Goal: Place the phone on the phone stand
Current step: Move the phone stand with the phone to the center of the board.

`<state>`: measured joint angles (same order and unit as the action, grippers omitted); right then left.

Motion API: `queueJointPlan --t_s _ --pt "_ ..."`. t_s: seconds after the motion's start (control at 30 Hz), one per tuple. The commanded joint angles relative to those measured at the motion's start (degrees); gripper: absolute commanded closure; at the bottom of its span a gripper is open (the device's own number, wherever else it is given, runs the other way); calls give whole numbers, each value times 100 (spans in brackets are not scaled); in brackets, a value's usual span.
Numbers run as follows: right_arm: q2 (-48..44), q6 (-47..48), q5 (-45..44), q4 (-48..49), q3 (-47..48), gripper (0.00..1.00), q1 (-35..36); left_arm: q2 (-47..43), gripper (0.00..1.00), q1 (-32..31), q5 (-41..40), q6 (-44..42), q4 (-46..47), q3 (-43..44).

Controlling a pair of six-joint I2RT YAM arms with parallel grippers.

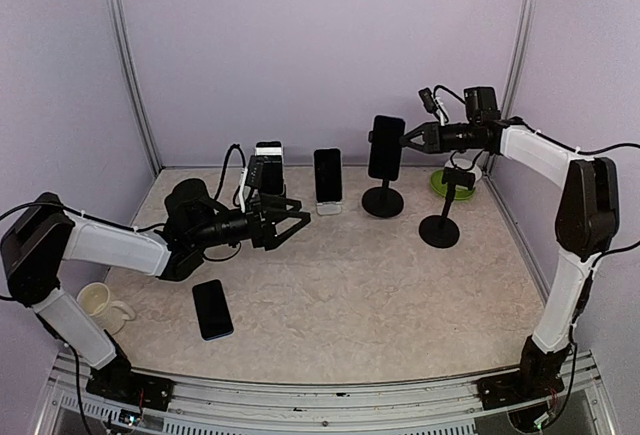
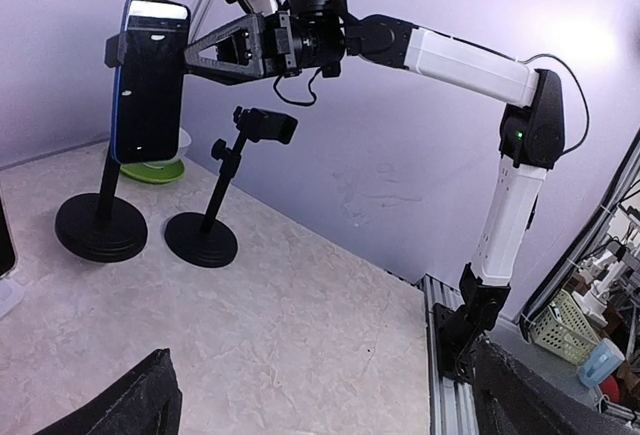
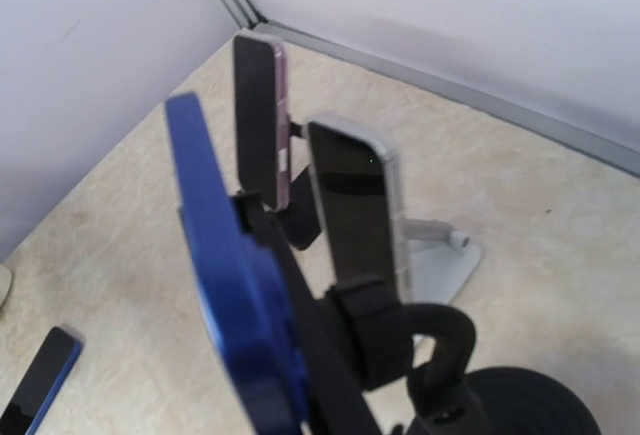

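Observation:
A blue-edged phone (image 1: 386, 146) stands upright at the top of the left black phone stand (image 1: 383, 201), against its holder. My right gripper (image 1: 407, 139) is shut on that phone from the right. In the right wrist view the phone (image 3: 222, 285) shows edge-on with a black finger along it, and the stand's holder (image 3: 378, 335) sits just behind. The left wrist view shows the same phone (image 2: 150, 75) above the stand's round base (image 2: 100, 227). My left gripper (image 1: 287, 222) hovers open and empty over the left middle of the table.
An empty second black stand (image 1: 441, 227) is right of the first, with a green bowl (image 1: 456, 185) behind it. Two other phones stand on holders at the back (image 1: 327, 177) (image 1: 268, 170). Another phone (image 1: 212, 309) lies flat near the front left, beside a mug (image 1: 100, 303).

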<state>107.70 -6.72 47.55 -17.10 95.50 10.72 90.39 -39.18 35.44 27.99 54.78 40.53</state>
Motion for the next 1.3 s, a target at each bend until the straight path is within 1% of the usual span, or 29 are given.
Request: queueJointPlan --t_s 0.0,0.27,0.47,0.6,0.9,1.27 --pt "144 30 752 402 643 97 -300 -162 1 24 -77 -92 0 -29" --pt "638 122 1165 180 1325 97 -643 -246 1 5 -126 -104 -68 -61" --pt "989 618 1036 -424 1962 97 -723 -356 1 -2 -167 -175 -186 -104" --pt "1199 738 1032 -668 2254 97 -808 -436 1 -2 -185 -192 -214 -156" --pt "1456 1042 1107 -1027 2474 97 -944 -583 1 -4 -234 -265 -357 -265" --pt "1665 1235 1158 -1165 2473 97 -1062 -595 1 -8 -266 -265 -373 -302"
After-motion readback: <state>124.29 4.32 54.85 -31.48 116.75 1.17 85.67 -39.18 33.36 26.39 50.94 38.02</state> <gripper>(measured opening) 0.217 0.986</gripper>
